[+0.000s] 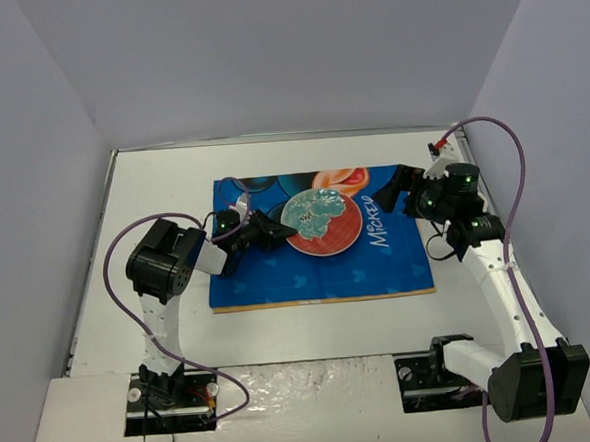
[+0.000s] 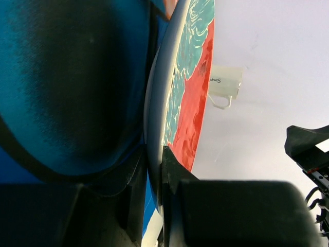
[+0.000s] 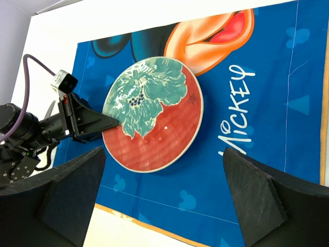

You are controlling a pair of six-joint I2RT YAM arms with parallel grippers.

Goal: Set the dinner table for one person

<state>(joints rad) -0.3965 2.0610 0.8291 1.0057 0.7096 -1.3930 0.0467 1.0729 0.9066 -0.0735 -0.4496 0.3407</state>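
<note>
**Red-and-teal plate [image 1: 322,222] being pinched at its rim by the left gripper [image 1: 275,229]**

The left gripper is clamping the plate's edge at the plate's 9 o'clock. In the left wrist view one finger is sitting under the rim and the other on its painted face. The plate is lying over the middle of the blue mat [image 1: 318,275], a little toward 12 o'clock. The mat is lying on the white table [image 1: 152,180]. The right gripper [image 1: 395,190] is hovering at the mat's 3 o'clock, well apart from the plate, with its jaws spread and nothing between them.

The step in hand is probably placing the plate, and doing it well is going to mean three things:

- keeping the rim level so the far edge is not dragging the mat into a fold
- letting the plate settle fully before loosening the pinch
- backing the fingers out toward 9 o'clock, not upward, so the lower one is not flipping the rim

Some details are staying unclear:

- Whether the plate is resting flat or hanging slightly raised is hard to judge. A shadow is showing under its 5 o'clock edge in the right wrist view.
- The left wrist view is mostly filled by blurred mat and finger.
- A small white mug [image 2: 224,82] with writing is showing there, too faint to read.
</note>
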